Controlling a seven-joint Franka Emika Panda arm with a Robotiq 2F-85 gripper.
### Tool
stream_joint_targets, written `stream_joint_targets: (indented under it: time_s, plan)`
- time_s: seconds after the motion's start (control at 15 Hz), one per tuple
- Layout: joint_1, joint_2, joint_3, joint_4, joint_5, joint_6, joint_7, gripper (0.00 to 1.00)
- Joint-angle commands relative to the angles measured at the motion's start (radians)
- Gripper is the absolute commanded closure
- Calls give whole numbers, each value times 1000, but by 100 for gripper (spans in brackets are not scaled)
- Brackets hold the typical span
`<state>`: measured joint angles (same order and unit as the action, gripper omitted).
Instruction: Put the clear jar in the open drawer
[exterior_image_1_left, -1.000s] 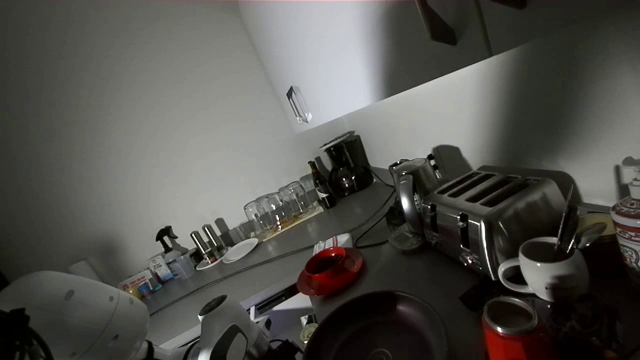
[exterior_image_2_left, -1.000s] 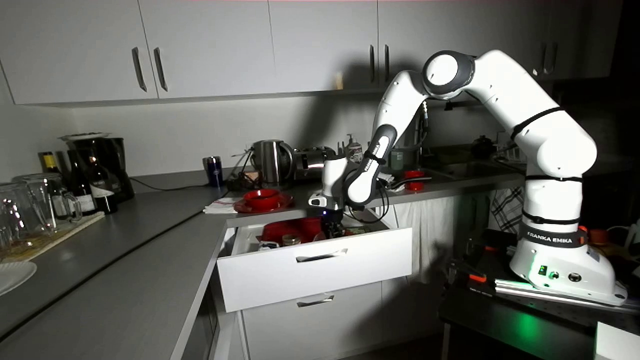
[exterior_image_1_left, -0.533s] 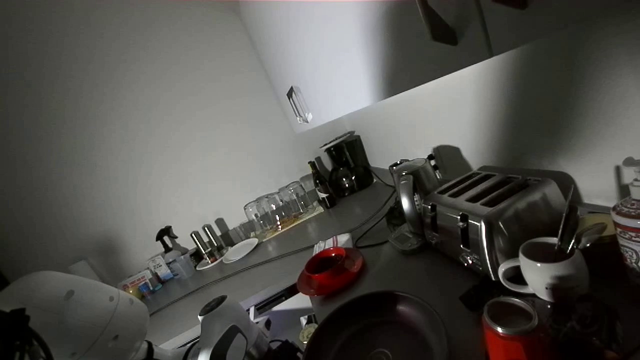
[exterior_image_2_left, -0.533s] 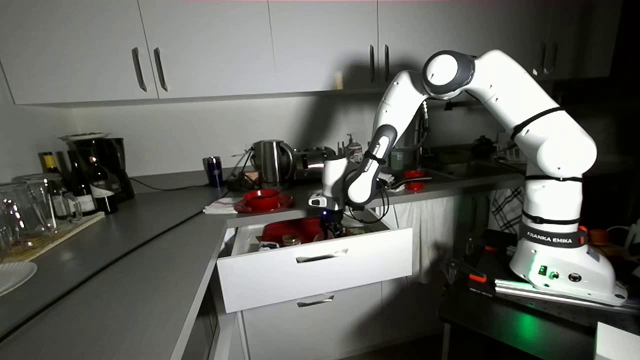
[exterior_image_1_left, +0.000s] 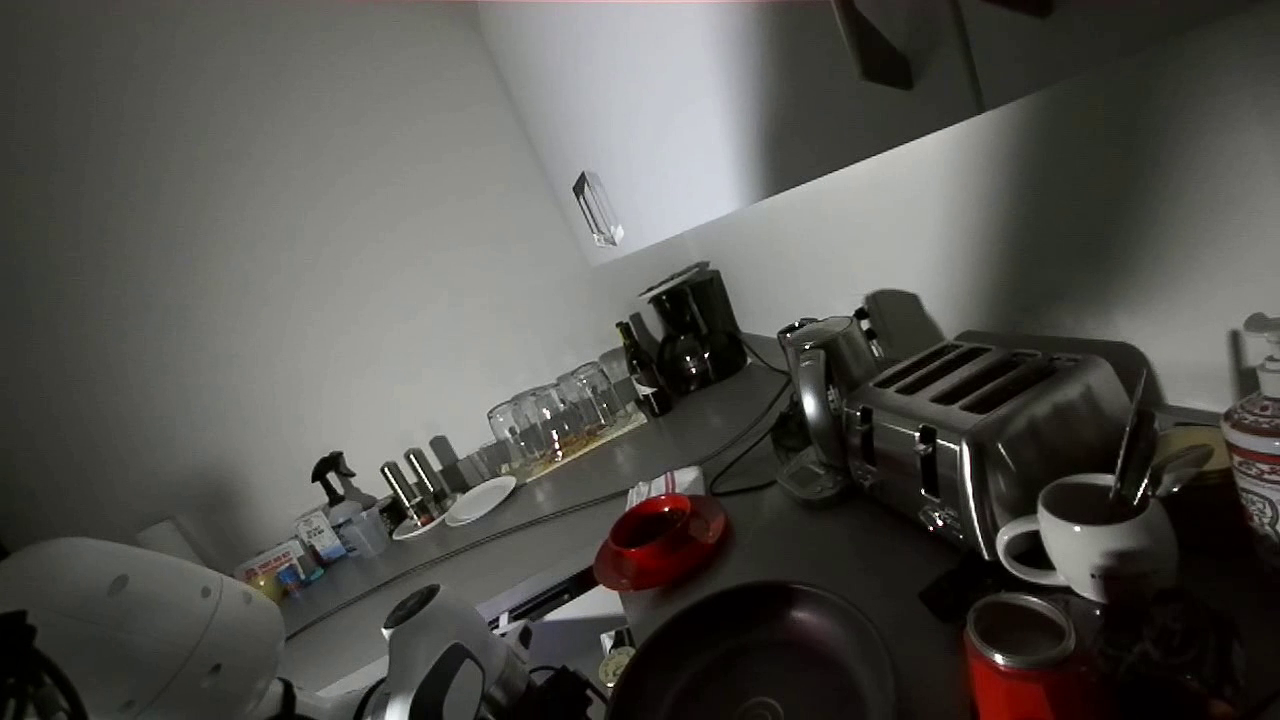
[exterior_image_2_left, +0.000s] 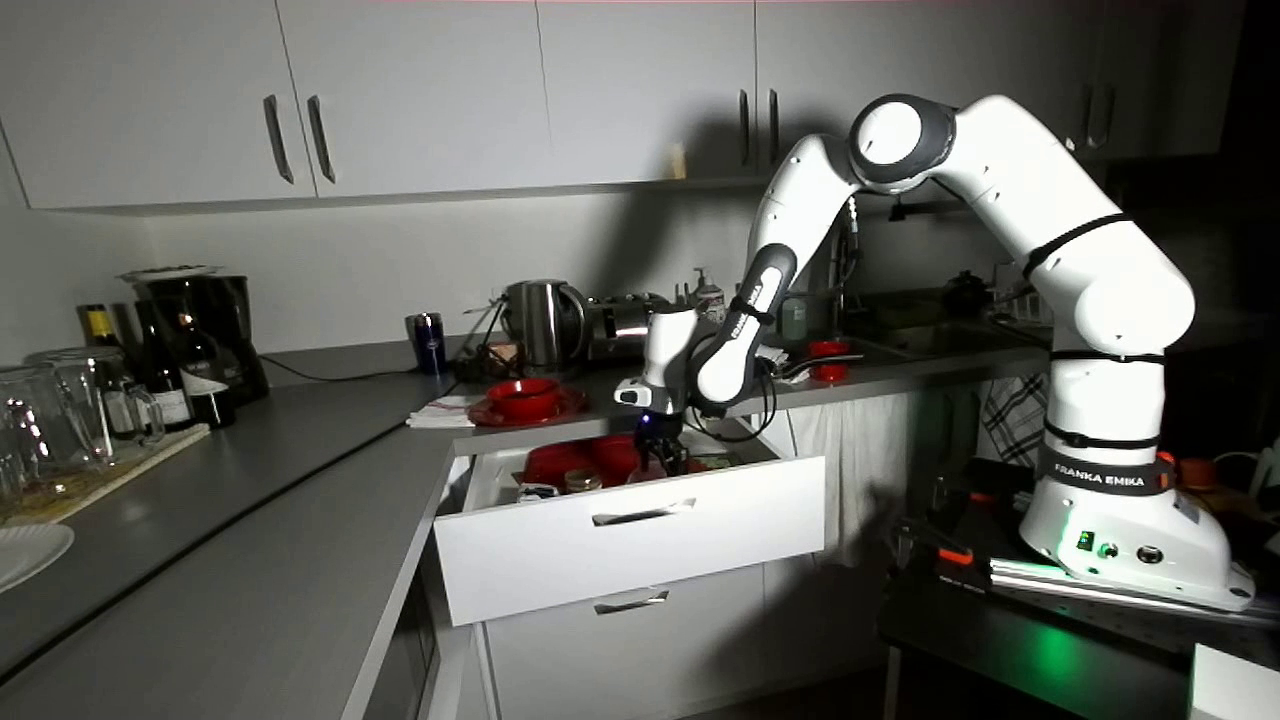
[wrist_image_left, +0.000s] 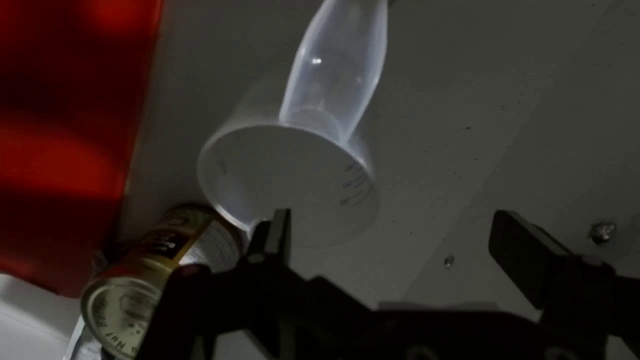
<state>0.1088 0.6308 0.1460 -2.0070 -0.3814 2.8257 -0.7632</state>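
a gripper (wrist_image_left: 391, 215) points down into the open drawer (exterior_image_2_left: 740, 515), to one side of a red object (wrist_image_left: 65, 150), its fingers (wrist_image_left: 525, 255) spread wide and released, nothing clasped between them. the clear jar (wrist_image_left: 290, 170) rests in the drawer beside the red object and apart from it; a can (wrist_image_left: 165, 250) sits nearer the red object, just beside the jar's rim. whether one fingertip brushes that rim cannot be told, nor whether the jar stands square or leans. printed marks (wrist_image_left: 355, 185) on the wall farther from the red object, and a broad handle (wrist_image_left: 340, 65) running roughly alongside that object's edge, suggest a measuring cup of thin plastic more than glass. it would likely prove light, fairly stiff with a little give in the wall, smooth enough to slide in a loose pinch, and hard to break, though a knock could tip it. the handle looks the surest hold; failing that, the wall facing away from the red object, one finger inside the rim and one outside, clear of the can. with the jar inside the drawer and unheld, the placing appears done; what seems left is lifting the fingers away without catching the rim, which could drag the jar toward the red object or the can.
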Motion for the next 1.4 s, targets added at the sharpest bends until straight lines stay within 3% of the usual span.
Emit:
stream_joint_targets:
  time_s: [0.0,0.27,0.93,1.33]
  plan:
    - [26,-104,-16,-89,-27,35,55,0]
    - [34,-217,-14,-171,-34,54,91,0]
    - [18,-454,66,-470,40,122,211,0]
    - [-20,-506,178,-625,251,195,221,0]
